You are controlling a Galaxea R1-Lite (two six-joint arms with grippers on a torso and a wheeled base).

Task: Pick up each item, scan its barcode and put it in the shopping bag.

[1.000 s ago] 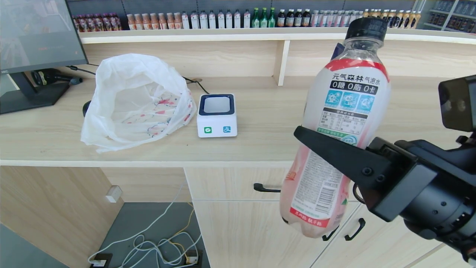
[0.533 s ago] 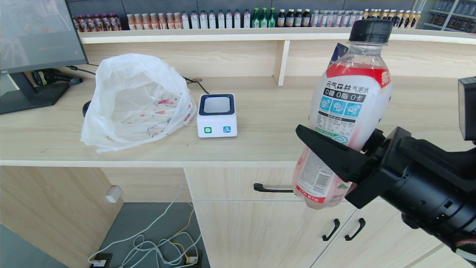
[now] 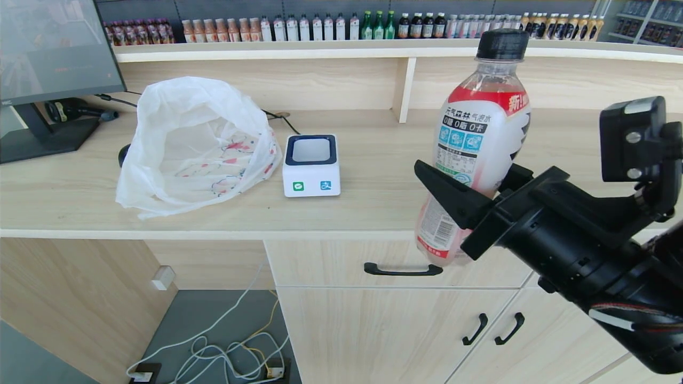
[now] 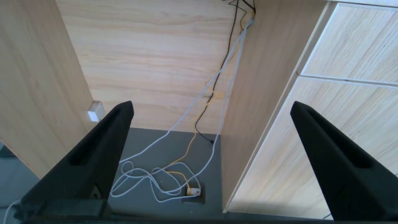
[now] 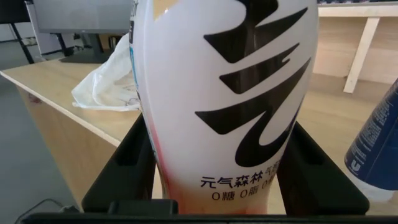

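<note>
Right claw [image 3: 469, 184] is clenching the bottle [image 3: 480, 133] at mid-body, holding it upright in the air off the tabletop's [image 3: 373, 213] front edge, right of the scanner [image 3: 311, 165] and well apart from the shopping bag [image 3: 197, 144]. It's looking full, so likely handling heavy, stiff and slick-labelled, and the mid-body hold is suiting it. Left claw [image 4: 211, 109] is hanging released, and the right claw's far finger is hiding behind the bottle.

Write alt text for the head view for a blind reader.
The right gripper holds a pink drink bottle upright in the air, before the right part of the wooden counter. On the counter stand a white scanner and, to its left, an open white shopping bag, with a monitor at far left.
</note>
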